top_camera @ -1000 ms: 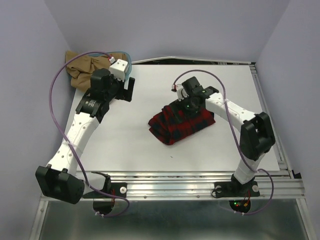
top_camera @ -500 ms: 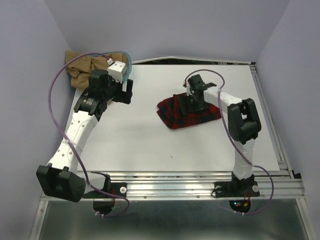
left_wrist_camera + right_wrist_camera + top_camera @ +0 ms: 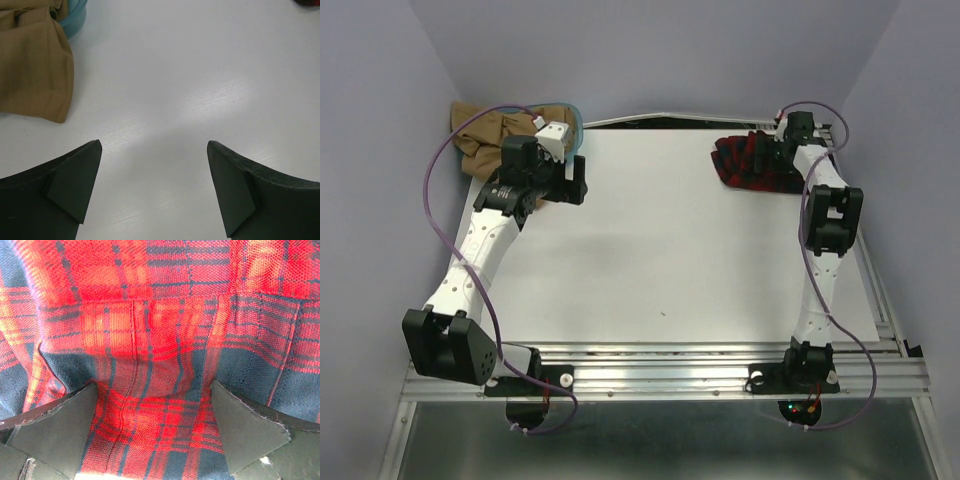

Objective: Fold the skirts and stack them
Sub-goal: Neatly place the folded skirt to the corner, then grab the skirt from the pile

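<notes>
The red plaid skirt (image 3: 748, 160) lies bunched at the table's far right corner. My right gripper (image 3: 780, 152) is on it, at its right end. In the right wrist view the plaid cloth (image 3: 160, 315) fills the frame, and my right gripper (image 3: 152, 385) is open with its fingers wide apart and cloth between them. The tan-brown skirt (image 3: 485, 135) lies crumpled at the far left corner, partly in the teal tub (image 3: 574, 118). My left gripper (image 3: 578, 180) is open and empty over bare table, just right of the tan skirt (image 3: 35, 65). It also shows in the left wrist view (image 3: 154, 145).
The teal tub's rim (image 3: 75, 17) shows beside the tan skirt. A metal rail (image 3: 850, 200) runs along the table's right edge next to the plaid skirt. Purple walls close in the back and sides.
My right gripper has moved the plaid skirt from the table's middle to the far right corner, the arm stretching out. The left gripper has shifted only slightly.
</notes>
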Controlling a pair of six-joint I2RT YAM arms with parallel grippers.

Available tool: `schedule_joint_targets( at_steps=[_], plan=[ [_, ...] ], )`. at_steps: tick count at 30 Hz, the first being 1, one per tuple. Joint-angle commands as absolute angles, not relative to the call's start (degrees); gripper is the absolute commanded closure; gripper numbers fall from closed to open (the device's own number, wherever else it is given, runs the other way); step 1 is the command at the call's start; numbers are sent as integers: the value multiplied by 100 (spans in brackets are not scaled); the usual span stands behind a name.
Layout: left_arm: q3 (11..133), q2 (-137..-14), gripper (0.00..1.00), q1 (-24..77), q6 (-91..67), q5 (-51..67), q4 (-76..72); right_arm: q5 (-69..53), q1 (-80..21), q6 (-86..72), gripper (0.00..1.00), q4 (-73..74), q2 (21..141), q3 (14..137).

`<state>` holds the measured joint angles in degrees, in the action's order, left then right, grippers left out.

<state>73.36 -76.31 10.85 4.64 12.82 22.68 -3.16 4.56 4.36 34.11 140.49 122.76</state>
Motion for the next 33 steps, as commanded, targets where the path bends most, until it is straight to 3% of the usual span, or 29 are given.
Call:
schedule_joint_targets(
  at_steps=[1, 8, 15, 22, 26, 31, 33],
  plan=[
    [7462, -7541, 1, 1063, 571, 1178, 2215, -202, 624, 887, 0, 3885, 14686, 12647],
    [7339, -7453, 1, 1055, 756, 984, 2268, -352, 624, 932, 0, 3814, 14546, 12735],
    [7461, -7418, 2, 1020, 844, 870, 2075, -649, 624, 712, 0, 3797, 13668, 13297],
    [8340, -7945, 2, 853, 572, 1265, 1820, -1247, 624, 686, 0, 3138, 12139, 13105],
    [9173, -8270, 1, 826, 501, 1117, 1898, -1695, 624, 720, 0, 3698, 11576, 13061],
    [9764, -8744, 1, 774, 773, 388, 2205, -2398, 624, 958, 0, 4437, 10619, 12087],
    [10001, -9052, 2, 642, 870, 176, 2355, -2549, 624, 1028, 0, 4596, 10283, 11148]
  ],
)
